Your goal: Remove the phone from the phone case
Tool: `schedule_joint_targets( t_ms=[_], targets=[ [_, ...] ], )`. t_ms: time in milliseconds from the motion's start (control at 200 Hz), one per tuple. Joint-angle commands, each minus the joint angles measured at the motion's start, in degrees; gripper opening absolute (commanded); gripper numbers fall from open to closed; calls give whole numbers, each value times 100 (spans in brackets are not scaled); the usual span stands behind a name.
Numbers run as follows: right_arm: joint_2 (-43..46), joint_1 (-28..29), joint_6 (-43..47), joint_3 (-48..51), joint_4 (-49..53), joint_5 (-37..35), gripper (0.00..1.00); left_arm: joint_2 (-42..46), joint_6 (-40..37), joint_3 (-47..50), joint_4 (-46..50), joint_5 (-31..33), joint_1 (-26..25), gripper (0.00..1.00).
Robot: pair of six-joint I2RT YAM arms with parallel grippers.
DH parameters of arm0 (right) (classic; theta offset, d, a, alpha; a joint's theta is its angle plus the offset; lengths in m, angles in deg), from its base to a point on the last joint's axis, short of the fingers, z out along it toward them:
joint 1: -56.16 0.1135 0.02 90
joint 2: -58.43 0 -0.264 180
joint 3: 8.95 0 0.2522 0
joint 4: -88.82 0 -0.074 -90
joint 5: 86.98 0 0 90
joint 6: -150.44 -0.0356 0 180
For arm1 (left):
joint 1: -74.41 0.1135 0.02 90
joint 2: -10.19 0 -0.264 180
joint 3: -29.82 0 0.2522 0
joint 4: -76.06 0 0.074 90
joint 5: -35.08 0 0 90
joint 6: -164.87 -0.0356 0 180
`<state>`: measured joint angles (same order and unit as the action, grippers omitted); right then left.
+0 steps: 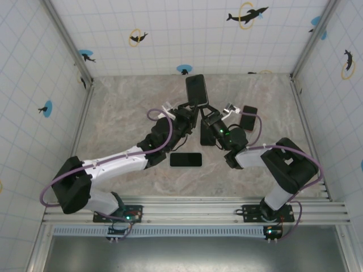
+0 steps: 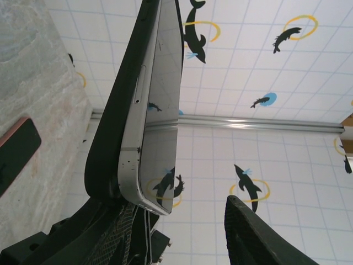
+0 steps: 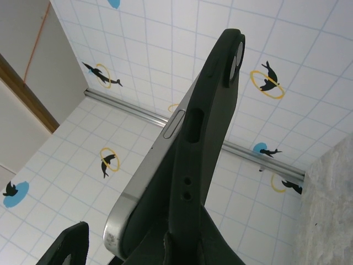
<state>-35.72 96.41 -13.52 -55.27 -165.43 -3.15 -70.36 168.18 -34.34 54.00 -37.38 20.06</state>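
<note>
**Raised phone and case, mid-tabletop.** From the overhead camera I see the phone (image 1: 197,89) standing upright with its screen dark, above the marbled tabletop (image 1: 119,107). The left gripper (image 1: 182,115) and right gripper (image 1: 214,120) meet beneath it from either side.

**Left wrist view.** The black phone case (image 2: 107,149) lies along the phone's back. Its lip is off the silver edge, which shows bare along its length. The glossy glass mirrors a dolphin print from the wall. The case back rests against one finger. The other finger (image 2: 259,237) stands well apart from the glass, so I read the left jaws as spread.

**Right wrist view.** The upper end of the case, with a round opening at its corner, stands free beyond the phone's silver frame. A side button shows on the bare metal beside a slot in the case. One finger sits against the case back, and the other (image 3: 71,245) is just beside the silver corner. Any contact falls below the frame edge, so I cannot tell whether the right jaws are pinching.

**Also on the tabletop.** A second dark phone (image 1: 186,160) lies flat between the two arms. A third dark handset (image 1: 248,118) lies beside the right arm. The tiled walls carry black dolphin silhouettes (image 1: 247,14) in yellow rings.
</note>
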Motion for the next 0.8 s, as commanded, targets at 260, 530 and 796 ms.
schedule_joint_targets(
  t_ms=[260, 530, 796],
  targets=[
    [46, 133, 71, 142, -1244, -162, 0, -183, 280, 5, -440, 328, -23, 47],
    [-11, 146, 108, 155, -1508, -215, 0, -259, 523, 187, -504, 376, -14, 45],
    [-26, 173, 264, 178, -1720, -252, 0, -461, 765, 156, -496, 226, 21, 44]
  ],
)
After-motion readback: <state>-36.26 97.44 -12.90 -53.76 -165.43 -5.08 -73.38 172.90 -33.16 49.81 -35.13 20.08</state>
